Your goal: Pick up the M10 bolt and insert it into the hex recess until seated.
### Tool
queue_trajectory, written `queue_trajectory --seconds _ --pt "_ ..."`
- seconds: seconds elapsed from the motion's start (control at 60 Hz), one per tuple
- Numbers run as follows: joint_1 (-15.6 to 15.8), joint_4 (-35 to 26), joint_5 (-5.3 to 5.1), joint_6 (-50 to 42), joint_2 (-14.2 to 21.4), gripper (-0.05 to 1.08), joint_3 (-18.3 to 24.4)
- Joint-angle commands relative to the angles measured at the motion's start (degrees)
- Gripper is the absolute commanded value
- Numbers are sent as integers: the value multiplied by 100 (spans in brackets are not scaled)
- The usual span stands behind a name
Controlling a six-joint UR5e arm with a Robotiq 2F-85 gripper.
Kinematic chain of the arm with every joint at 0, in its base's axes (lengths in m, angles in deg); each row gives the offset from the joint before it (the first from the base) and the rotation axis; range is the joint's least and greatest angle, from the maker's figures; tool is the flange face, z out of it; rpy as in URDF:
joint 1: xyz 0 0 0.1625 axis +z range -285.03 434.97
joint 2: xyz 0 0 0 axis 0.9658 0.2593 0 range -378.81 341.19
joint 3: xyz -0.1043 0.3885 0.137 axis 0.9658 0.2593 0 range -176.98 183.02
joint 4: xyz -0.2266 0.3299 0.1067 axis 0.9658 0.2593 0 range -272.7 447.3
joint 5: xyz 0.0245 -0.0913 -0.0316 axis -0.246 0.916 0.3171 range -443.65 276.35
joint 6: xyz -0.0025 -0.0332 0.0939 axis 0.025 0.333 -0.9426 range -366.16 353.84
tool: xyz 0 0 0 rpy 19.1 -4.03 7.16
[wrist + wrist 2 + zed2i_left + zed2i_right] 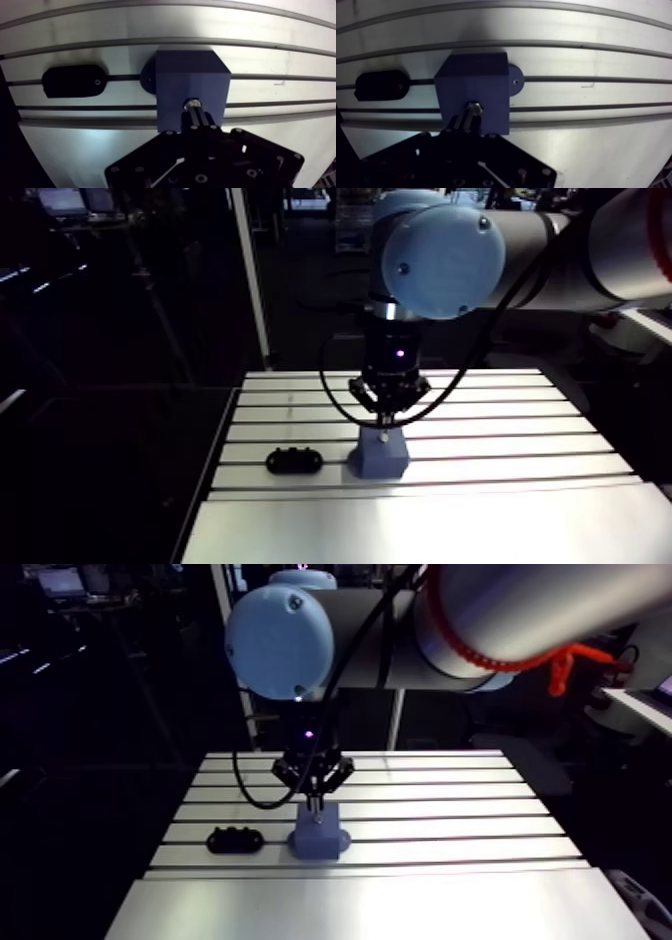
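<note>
A blue block (186, 75) with a round flange at its base is fixed on the slotted table (500, 438). My gripper (195, 119) hangs straight over the block and is shut on the M10 bolt (192, 105). The bolt's metal end pokes out past the fingertips, pointing down at the block's top face. In the arm view the bolt (384, 431) looks to be touching or just above the block (380, 456); I cannot tell which. The hex recess is hidden under the bolt and fingers.
A black oval holder (293, 460) lies on the table beside the block, on the same slot, also seen in the wrist view as the black holder (72, 81). A smooth plate (420, 533) covers the table's near part.
</note>
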Motion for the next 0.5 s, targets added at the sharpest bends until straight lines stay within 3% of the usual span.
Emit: queue_trajectory --seconds 0.017,0.5 --pt "-35 0 8 44 -11 108 -18" --pt "-35 243 16 180 -70 108 -80"
